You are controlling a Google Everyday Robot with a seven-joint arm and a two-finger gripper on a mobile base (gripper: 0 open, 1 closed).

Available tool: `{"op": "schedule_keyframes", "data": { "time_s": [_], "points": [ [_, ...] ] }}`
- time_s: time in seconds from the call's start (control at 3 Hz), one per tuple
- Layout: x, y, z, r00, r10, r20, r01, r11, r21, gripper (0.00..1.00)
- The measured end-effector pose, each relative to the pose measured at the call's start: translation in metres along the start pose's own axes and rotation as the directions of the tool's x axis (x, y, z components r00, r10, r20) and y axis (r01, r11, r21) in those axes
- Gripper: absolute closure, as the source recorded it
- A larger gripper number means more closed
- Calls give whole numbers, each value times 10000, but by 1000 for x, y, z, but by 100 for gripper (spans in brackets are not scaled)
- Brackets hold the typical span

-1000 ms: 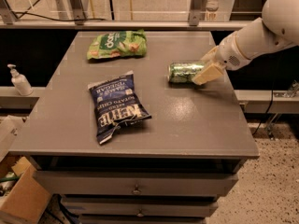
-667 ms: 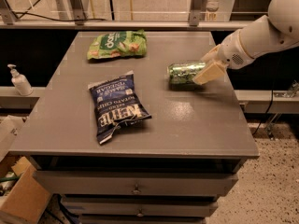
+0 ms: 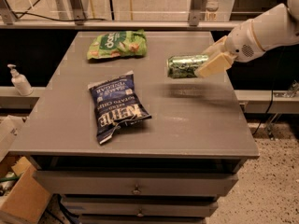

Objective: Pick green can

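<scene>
The green can [image 3: 187, 66] is a small shiny can with a mottled light-green pattern. It lies on its side in the air over the right part of the grey table [image 3: 196, 125], with its shadow on the tabletop below it. My gripper [image 3: 206, 64] comes in from the right on a white arm. Its cream fingers [image 3: 214, 65] are shut on the can's right end.
A flat green snack bag [image 3: 117, 44] lies at the back of the table. A dark blue chip bag [image 3: 116, 105] lies left of centre. A soap bottle [image 3: 19, 80] stands on a ledge to the left. A cardboard box [image 3: 23, 197] sits on the floor at lower left.
The gripper has risen with the green can in it. The can has left the tabletop and now hangs above its shadow. The bags have not moved.
</scene>
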State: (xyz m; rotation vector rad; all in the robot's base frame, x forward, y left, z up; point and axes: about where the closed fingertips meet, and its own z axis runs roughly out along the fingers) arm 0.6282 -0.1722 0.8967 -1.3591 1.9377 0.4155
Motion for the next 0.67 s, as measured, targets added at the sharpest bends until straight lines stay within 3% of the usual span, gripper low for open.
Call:
{"op": "schedule_keyframes", "data": {
  "time_s": [0.33, 0.67],
  "points": [
    [-17, 5, -19, 9979, 252, 603, -237, 9994, -256, 100],
    [-17, 5, -19, 9979, 252, 603, -237, 9994, -256, 100]
  ]
}}
